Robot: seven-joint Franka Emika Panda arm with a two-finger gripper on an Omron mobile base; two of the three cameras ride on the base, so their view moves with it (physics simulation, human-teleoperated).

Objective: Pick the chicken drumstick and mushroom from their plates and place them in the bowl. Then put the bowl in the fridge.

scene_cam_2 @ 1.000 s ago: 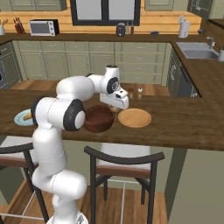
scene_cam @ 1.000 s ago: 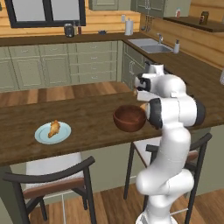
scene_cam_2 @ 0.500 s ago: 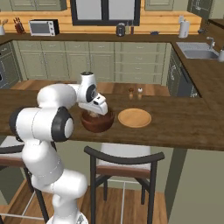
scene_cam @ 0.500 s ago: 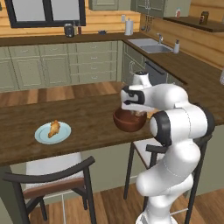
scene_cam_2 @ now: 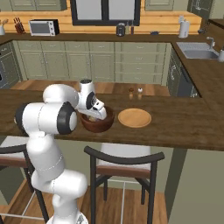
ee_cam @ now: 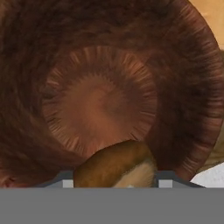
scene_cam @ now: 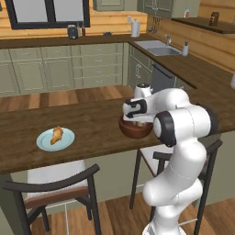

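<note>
Over bowl (ee_cam: pixel 100 87) now, claw (ee_cam: pixel 114 181) w/ mushroom (ee_cam: pixel 116 168), moved from tan plate (scene_cam_2: pixel 134 117)

we see the dark wooden bowl (ee_cam: pixel 100 96) upright on the counter, the mushroom (ee_cam: pixel 116 165) poised above its hollow. the chicken drumstick (scene_cam: pixel 57 134) lies on the pale blue plate (scene_cam: pixel 44 143).

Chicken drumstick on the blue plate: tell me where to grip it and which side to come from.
Grip the chicken drumstick across its thicker golden body, coming straight down from above. It lies flat and alone on the shallow pale blue plate, so nothing blocks a top approach, while the tapered end would likely slip. The hand is over the bowl with the mushroom between its fingers.
</note>
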